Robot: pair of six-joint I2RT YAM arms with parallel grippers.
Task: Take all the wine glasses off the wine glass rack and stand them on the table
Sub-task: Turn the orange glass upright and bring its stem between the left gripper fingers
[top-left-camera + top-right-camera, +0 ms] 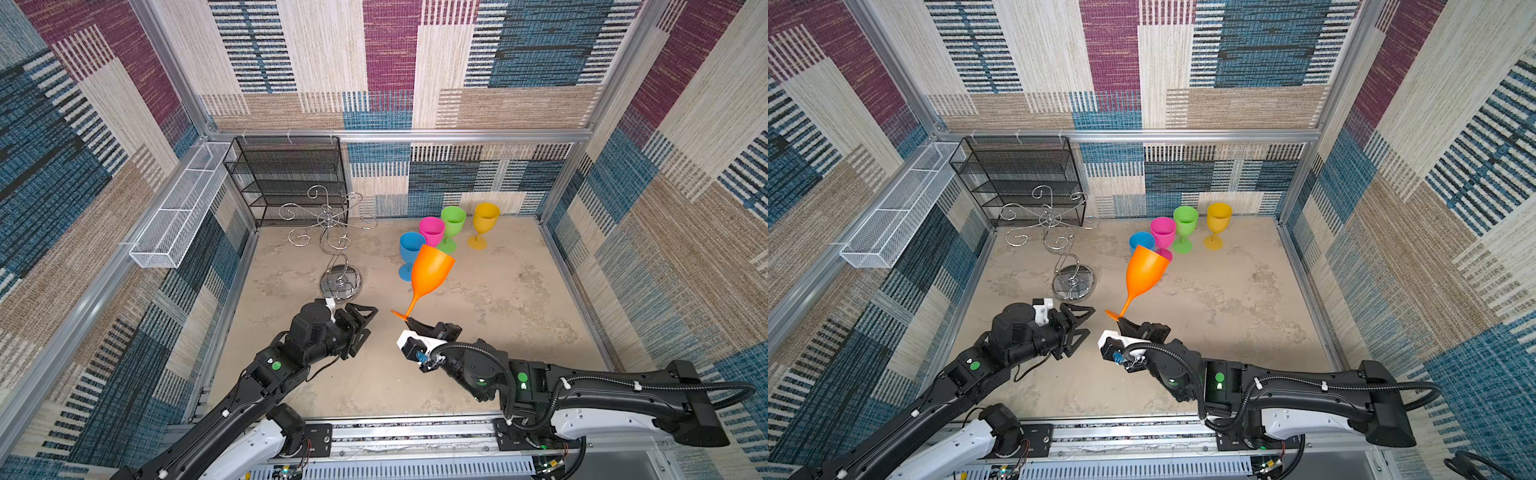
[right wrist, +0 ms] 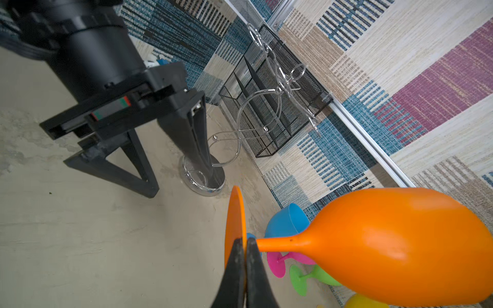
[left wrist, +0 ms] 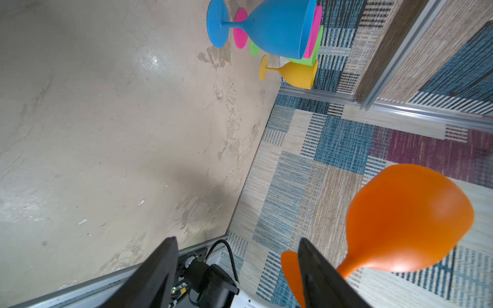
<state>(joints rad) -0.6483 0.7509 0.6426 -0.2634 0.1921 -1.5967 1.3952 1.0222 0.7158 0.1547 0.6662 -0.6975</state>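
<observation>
The right jaws are clenched on the orange plastic wine glass (image 1: 430,270). They pinch the thin round foot at its edge. The glass is up in the air, off the counter (image 1: 519,316). Its long way runs from the foot, right at the jaws, out in front of them and upward. The cup part is the far end, with its open mouth turned up. The glass leans; it is not straight up.

The shiny wire wine glass rack (image 1: 328,217) with curly arms stands well apart from the right jaws, and nothing hangs on it. So I think the glass is already off the rack.

The left jaws are released and hold nothing. They are just beside the foot of the glass, but the foot is outside the gap between them.

The right arm has the glass, so I think it should set it down. For that, the foot must turn flat and low, with the cup straight above it.
</observation>
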